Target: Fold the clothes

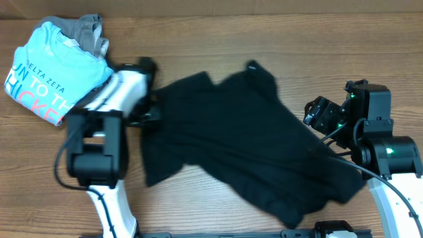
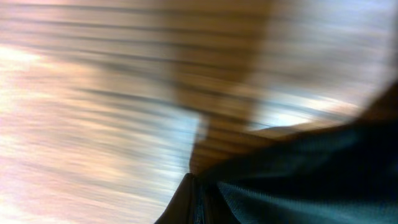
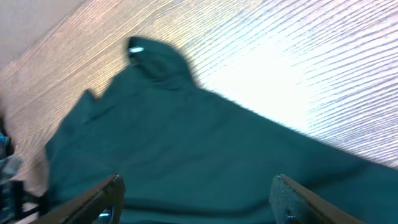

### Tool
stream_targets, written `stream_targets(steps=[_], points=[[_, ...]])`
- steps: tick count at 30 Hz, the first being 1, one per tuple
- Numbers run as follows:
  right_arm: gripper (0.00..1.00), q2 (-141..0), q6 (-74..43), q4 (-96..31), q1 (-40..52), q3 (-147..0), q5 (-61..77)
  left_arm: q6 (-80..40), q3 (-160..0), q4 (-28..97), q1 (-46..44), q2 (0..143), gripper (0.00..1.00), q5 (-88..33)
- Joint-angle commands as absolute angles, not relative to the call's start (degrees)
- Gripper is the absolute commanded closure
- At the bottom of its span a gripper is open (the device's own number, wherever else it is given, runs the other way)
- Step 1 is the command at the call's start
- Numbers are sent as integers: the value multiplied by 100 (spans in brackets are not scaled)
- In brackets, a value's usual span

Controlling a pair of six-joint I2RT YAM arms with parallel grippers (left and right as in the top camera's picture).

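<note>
The black T-shirt (image 1: 238, 145) lies crumpled and spread across the middle of the wooden table. My left gripper (image 1: 151, 114) is at its left edge. In the blurred left wrist view, black fabric (image 2: 298, 174) runs into the jaws (image 2: 194, 202), which look shut on it. My right gripper (image 1: 316, 114) hovers over the shirt's right side. In the right wrist view its fingers (image 3: 199, 199) are wide open and empty above the shirt (image 3: 186, 124). A tiny white label (image 3: 137, 50) shows at the shirt's far corner.
A folded light blue T-shirt (image 1: 53, 73) with lettering lies at the back left, with a grey garment (image 1: 89, 30) behind it. The arm bases stand at the front left and right edges of the table (image 1: 198, 26).
</note>
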State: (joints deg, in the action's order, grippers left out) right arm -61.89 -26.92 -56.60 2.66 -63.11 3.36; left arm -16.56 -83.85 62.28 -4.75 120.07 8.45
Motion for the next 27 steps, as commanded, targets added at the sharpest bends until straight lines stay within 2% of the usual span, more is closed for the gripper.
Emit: stream_targets(steps=[1, 3, 9, 12, 18, 27], points=[[21, -6375, -2657, -5664, 244, -6379, 239, -1496, -8311, 6296, -89, 11430, 96, 534], [21, -6582, -2659, -5686, 244, -6370, 242, -1179, -8311, 6261, 25, 11222, 95, 64], [21, -7679, -2657, -5854, 244, -6370, 242, -891, -8311, 6333, -23, 10545, 69, -287], [21, -8278, -2432, -5835, 244, -6370, 281, -895, -8311, 6394, -45, 10158, 64, -349], [21, -9513, -1826, -5496, 244, -6370, 388, -871, -8311, 6501, -45, 9476, 58, -803], [20, -10621, -1658, -4705, 252, -6370, 454, -851, -8311, 6611, -45, 9096, 56, -985]])
